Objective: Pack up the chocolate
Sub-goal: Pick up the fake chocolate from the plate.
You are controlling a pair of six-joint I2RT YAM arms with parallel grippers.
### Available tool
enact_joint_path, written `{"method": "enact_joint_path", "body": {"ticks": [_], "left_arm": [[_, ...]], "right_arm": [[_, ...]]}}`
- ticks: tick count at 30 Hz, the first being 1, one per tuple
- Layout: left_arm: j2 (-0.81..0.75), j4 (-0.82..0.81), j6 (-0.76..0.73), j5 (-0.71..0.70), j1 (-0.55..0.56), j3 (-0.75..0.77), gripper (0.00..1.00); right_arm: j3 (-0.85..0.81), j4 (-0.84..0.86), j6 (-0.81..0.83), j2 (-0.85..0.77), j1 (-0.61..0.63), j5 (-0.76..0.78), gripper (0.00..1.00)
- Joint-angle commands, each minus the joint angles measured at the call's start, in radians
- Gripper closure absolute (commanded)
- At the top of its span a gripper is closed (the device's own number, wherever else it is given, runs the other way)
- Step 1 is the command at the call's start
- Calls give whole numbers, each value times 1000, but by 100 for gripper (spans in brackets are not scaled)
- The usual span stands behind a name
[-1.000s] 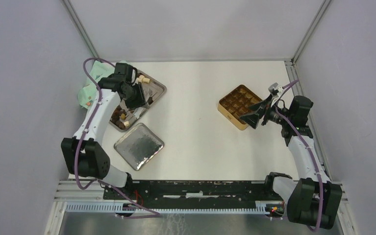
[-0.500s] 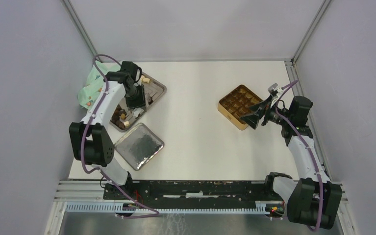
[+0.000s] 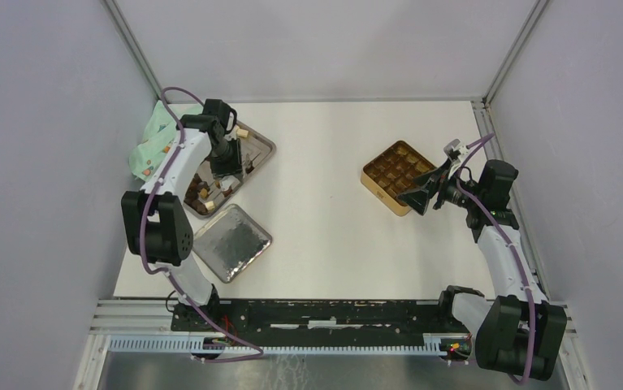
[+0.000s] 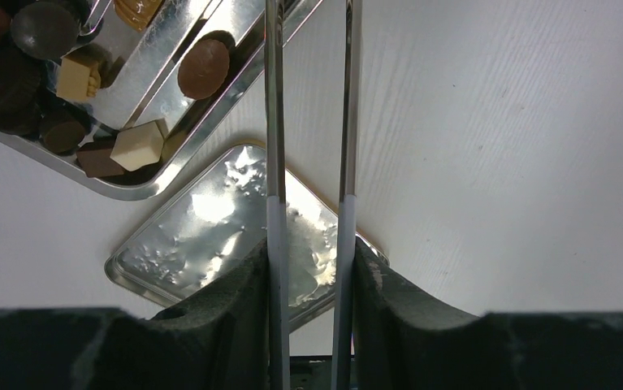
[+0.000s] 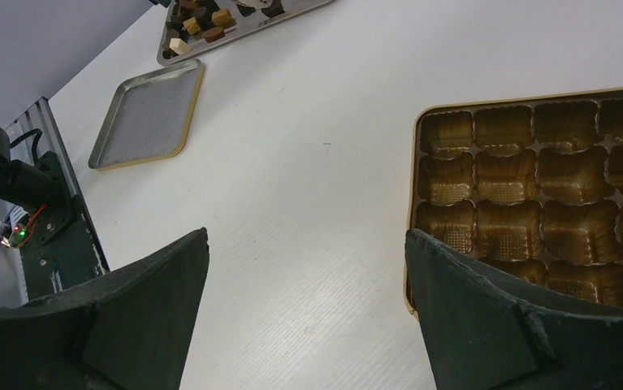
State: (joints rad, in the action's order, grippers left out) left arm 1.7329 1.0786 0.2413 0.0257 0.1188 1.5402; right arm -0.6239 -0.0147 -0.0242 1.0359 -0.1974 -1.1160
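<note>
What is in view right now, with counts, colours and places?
small bite-sized chocolates: many; dark brown, light brown, cream-white; piled in the far-left tray.
shiny rectangular metal tray: one; silver; far left of the table.
shallow square metal tray: one; silver; near left, beside the first tray.
gold square tin with moulded cups: one; gold; right side of the table.
mint-green bag: one; far-left corner.
thin metal tongs: one pair; silver; held by the left arm.
left end effector: one; black; clamped on the tongs over the chocolate tray.
right end effector: one; black; open, beside the tin.
</note>
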Motion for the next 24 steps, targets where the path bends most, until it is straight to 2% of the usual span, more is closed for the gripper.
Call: {"method": "enact_joint_path", "body": {"ticks": [1, 18, 24], "left_arm": [[16, -24, -57, -11, -10, 44, 58], [75, -27, -67, 22, -12, 84, 56], [92, -26, -64, 34, -13, 98, 58]], "right_arm": [[1, 17, 16, -15, -3, 4, 5], [9, 18, 16, -22, -3, -3, 5], [11, 19, 15, -25, -3, -5, 5]]}}
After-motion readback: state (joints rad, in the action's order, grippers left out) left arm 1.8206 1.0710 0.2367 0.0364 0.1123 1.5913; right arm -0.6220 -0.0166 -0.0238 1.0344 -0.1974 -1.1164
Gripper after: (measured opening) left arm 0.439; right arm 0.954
